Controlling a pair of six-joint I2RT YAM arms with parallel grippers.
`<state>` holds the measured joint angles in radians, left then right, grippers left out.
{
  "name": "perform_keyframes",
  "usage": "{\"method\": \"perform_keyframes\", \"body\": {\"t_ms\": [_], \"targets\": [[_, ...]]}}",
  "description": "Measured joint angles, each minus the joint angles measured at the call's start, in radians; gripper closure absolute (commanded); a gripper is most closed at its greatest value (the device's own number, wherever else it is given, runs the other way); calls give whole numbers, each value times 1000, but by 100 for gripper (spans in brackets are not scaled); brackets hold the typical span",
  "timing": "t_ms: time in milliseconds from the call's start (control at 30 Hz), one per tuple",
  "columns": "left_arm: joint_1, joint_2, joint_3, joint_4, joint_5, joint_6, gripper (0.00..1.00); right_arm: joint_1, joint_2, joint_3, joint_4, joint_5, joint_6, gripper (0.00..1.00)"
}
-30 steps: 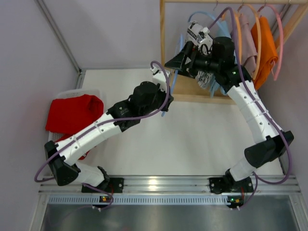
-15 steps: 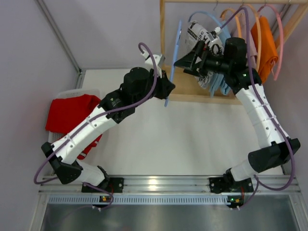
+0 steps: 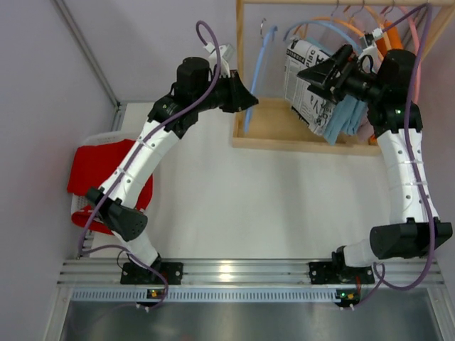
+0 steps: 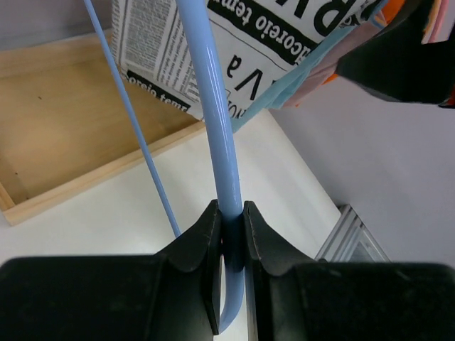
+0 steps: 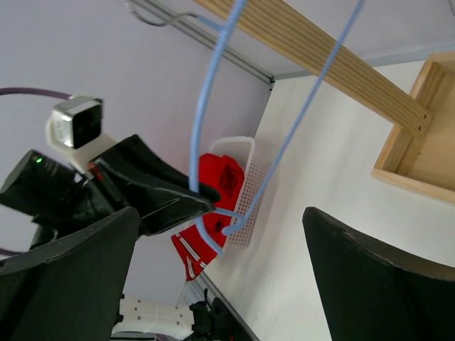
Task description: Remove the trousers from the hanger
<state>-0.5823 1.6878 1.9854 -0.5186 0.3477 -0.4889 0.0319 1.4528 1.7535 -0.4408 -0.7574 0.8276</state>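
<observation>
Bright, even, diffuse light; shadows faint. A glare streak runs up the blue hanger just above the left gripper, whose fingers read black and soft-edged. Right gripper fingers: dark, blurred silhouettes.

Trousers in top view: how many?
3 clear: red trousers in the left basket; printed trousers and light blue trousers on the rack. More may hide behind the right arm.
</observation>
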Motion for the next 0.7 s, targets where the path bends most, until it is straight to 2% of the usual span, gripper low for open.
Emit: {"method": "perform_keyframes", "body": {"t_ms": [233, 467, 700], "targets": [[19, 38, 51, -54, 88, -6, 100, -6, -74, -31, 65, -51, 30, 1], [39, 38, 154, -58, 89, 13, 100, -6, -130, -125, 140, -100, 49, 1], [67, 58, 250, -68, 85, 16, 100, -1, -140, -144, 188, -136, 58, 1]]}}
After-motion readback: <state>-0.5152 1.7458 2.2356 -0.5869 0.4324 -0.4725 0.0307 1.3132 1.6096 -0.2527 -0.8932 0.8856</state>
